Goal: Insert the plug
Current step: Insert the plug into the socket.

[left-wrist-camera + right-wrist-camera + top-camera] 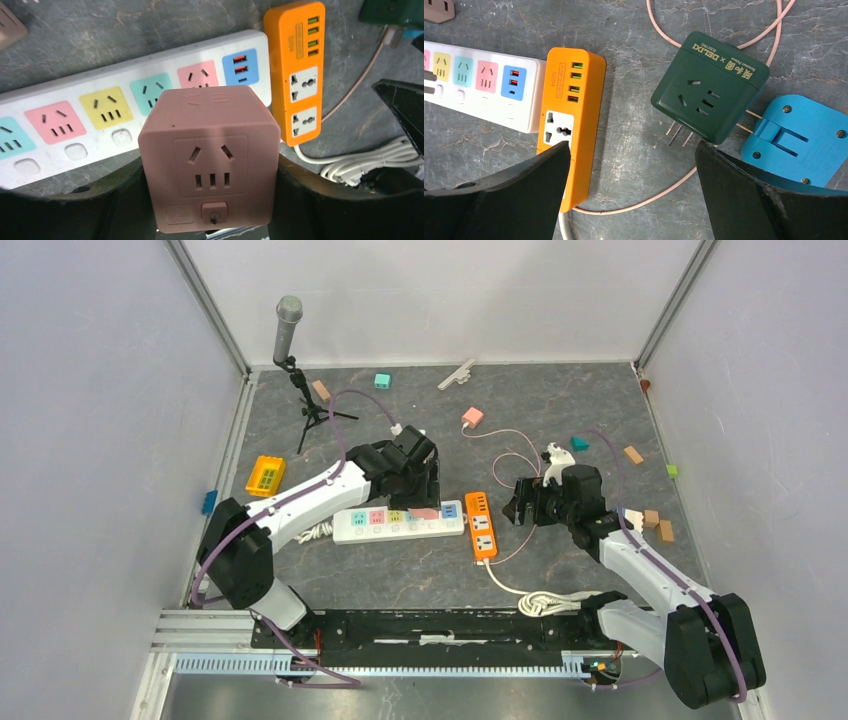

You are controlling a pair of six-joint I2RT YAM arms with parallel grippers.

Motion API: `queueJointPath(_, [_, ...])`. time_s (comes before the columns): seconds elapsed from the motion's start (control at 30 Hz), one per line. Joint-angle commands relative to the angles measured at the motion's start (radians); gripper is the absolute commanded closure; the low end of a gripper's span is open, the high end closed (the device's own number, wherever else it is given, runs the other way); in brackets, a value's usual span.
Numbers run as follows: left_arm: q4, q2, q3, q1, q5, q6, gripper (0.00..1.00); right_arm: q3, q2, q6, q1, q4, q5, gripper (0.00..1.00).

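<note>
At the far left of the bench (560, 410) a microphone (288, 325) stands on a small tripod, and nearer lies a yellow block (265, 476). The white power strip (398, 523) lies across the middle, its sockets faced in pink, yellow and teal, with a blue USB panel at its right end. The left fingers (75, 210) hold the pink cube plug (210, 160) by its two sides over the strip's right half. In the right wrist view metal pins show above the strip's face at the picture's left edge, so the plug does not look seated, though the socket under it is hidden. The orange power strip (481, 525) lies just beside the white strip's right end, at a right angle to it. Further right, the right fingers (499, 200) are spread wide and grip nothing. Beyond their tips a dark green cube adapter (709, 85) rests on the bench, pins showing, just beside a blue hinged plate (801, 137).
</note>
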Motion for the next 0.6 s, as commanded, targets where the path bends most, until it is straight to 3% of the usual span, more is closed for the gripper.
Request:
queueJointPath(0.0, [-0.014,0.018,0.059,-0.015,-0.112,0.022,0.98,0.005,-0.016,0.002,-0.005,0.007,0.022,0.02])
queueJointPath(0.57, [-0.014,0.134,0.116,-0.054,-0.138,0.020,0.98,0.021,-0.011,-0.033,-0.007,-0.005,0.006,0.02])
